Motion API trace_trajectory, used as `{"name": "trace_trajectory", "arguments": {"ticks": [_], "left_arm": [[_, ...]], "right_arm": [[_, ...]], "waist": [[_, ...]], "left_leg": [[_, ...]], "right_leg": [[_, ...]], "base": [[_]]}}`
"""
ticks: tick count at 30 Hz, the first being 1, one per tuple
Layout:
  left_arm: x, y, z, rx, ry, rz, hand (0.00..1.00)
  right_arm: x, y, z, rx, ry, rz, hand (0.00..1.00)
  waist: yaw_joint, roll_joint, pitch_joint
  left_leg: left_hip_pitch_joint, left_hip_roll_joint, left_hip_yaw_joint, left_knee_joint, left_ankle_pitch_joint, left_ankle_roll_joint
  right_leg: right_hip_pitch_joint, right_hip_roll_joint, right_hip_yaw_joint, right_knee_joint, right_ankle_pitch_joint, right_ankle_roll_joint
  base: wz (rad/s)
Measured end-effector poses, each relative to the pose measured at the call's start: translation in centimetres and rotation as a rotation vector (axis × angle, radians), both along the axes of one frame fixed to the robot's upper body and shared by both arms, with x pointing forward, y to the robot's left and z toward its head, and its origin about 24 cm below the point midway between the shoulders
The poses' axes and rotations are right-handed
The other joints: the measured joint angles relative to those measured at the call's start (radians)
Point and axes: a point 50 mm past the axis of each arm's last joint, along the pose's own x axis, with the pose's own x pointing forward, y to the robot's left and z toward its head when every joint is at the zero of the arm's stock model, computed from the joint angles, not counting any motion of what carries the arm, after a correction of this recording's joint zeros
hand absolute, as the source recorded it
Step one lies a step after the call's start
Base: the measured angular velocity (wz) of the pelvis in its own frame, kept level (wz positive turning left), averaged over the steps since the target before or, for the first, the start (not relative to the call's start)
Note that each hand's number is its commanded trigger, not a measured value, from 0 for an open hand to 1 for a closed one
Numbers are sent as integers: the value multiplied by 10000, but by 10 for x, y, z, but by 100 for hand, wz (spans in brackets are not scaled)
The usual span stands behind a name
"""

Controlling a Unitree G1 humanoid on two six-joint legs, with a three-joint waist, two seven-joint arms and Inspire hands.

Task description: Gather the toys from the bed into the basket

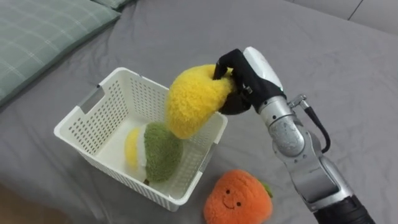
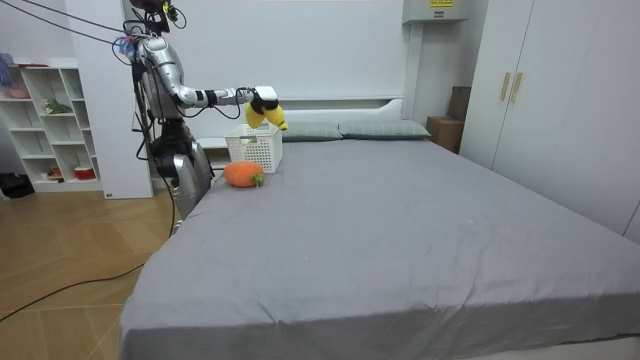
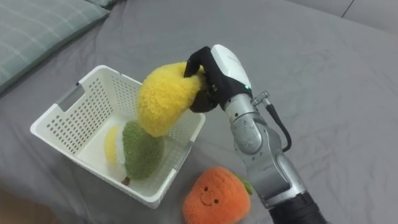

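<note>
Bedroom, my station: wide grey-sheeted bed (image 2: 420, 240), pale green checked pillows (image 2: 385, 130), tall white wardrobe (image 2: 570, 90), white cubby shelf (image 2: 45, 120), wood-plank floor (image 2: 70, 260).

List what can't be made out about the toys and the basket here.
- Left eye view: the orange plush toy is cut off below by the picture's bottom edge.
- Left eye view: the yellow plush toy, held in the right hand, hides part of the green plush toy and of the white basket.
- Room view: the basket's contents are behind its wall and too small to tell.
</note>
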Motion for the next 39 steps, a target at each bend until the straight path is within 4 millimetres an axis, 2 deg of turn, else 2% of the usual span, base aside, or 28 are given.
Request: {"name": "trace_trajectory", "arguments": {"ticks": [7, 10, 12, 17, 18, 19, 22, 27, 39], "left_arm": [[2, -2, 0, 45, -17, -42, 0], [1, -3, 0, 27, 1, -65, 0], [2, -3, 0, 26, -16, -63, 0], [2, -3, 0, 50, -23, -97, 0], [2, -3, 0, 55, -21, -103, 0], [2, -3, 0, 54, -20, -102, 0], [3, -3, 0, 44, -42, -106, 0], [4, -3, 0, 48, -73, -103, 0], [5, -4, 0, 14, -99, -91, 0]], "right_arm": [[-5, 17, -6, -66, 508, 749, 100], [-7, 25, -8, -70, 595, 1059, 100], [-8, 28, -9, -91, 661, 1199, 100], [-12, 35, -12, -257, 807, 1573, 100], [-12, 36, -14, -327, 847, 1599, 93], [-12, 36, -14, -353, 865, 1598, 78], [-11, 35, -18, -500, 995, 1500, 1], [-11, 36, -21, -586, 1073, 1465, 0], [-11, 36, -20, -620, 1006, 1427, 0]], "waist": [[207, 13, 14], [238, 88, 82], [284, 87, 98], [281, 55, 86], [291, 64, 92], [300, 60, 90], [430, 41, 86], [553, 22, 128], [741, 14, 123]], "left_leg": [[-39, 0, -95, -42, -5, -8], [-56, -5, -119, -41, -5, -8], [-94, -5, -134, -43, -7, -7], [-181, -8, -151, -42, -7, -10], [-178, -3, -161, -42, -8, -13], [-179, -1, -164, -44, -10, -16], [-177, 1, -158, -55, -15, -23], [-181, 2, -180, -64, -20, -25], [-180, 0, -194, -46, -26, -28]], "right_leg": [[21, 13, -21, -14, -1, 1], [24, 13, -33, -18, 0, 1], [2, 13, -43, -23, 0, 1], [-39, 34, -48, -144, 6, -6], [-36, 43, -50, -149, 6, -6], [-35, 47, -50, -155, 6, -6], [-41, 52, -47, -167, 5, -6], [-45, 52, -63, -176, 5, -4], [-23, 52, -68, -174, 5, -5]], "base": [[2], [2], [0], [0], [3], [0], [0], [0], [0]]}}
